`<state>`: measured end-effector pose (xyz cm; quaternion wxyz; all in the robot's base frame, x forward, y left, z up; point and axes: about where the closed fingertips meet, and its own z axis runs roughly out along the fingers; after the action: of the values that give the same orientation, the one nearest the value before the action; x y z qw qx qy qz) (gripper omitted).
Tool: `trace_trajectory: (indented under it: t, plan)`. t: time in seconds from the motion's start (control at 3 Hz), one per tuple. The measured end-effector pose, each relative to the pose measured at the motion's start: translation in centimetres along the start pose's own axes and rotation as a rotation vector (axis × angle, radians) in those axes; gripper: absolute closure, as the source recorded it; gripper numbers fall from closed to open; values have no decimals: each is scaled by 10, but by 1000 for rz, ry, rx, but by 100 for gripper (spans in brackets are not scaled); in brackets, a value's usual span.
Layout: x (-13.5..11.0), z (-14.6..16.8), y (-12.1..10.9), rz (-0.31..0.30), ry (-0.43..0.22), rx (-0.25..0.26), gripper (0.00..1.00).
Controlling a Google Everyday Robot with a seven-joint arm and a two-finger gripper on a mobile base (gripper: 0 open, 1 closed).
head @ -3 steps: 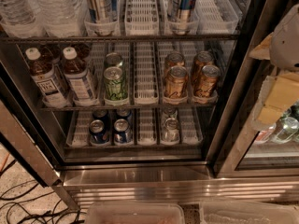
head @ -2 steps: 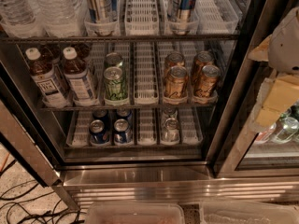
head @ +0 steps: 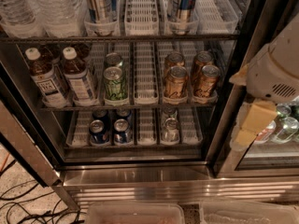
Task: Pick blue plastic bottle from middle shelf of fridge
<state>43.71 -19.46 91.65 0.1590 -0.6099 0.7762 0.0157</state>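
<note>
My gripper [head: 252, 125] hangs right of the fridge [head: 228, 106] frame, clear of the cans; it is open. The blue plastic bottle [head: 79, 78] stands upright at the middle shelf [head: 145, 73] front edge, near its left corner, probably easy to reach.

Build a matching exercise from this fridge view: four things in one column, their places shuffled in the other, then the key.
1. blue plastic bottle
2. green can
3. gold cans
4. gripper

A. middle shelf, two right-hand lanes
B. right edge of the view, outside the fridge
C. middle shelf, second lane from the left
D. middle shelf, third lane from the left

Pairs: 1-C, 2-D, 3-A, 4-B
</note>
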Motion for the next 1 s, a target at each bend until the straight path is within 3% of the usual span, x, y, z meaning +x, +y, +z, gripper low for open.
trace_trajectory:
  t: [0.33,0.67,1.0]
  plan:
    - [-6,43,16,-5,-85,-72,0]
    - [-19,76,36,-26,-248,-115,0]
    - [-38,101,56,-42,-449,-96,0]
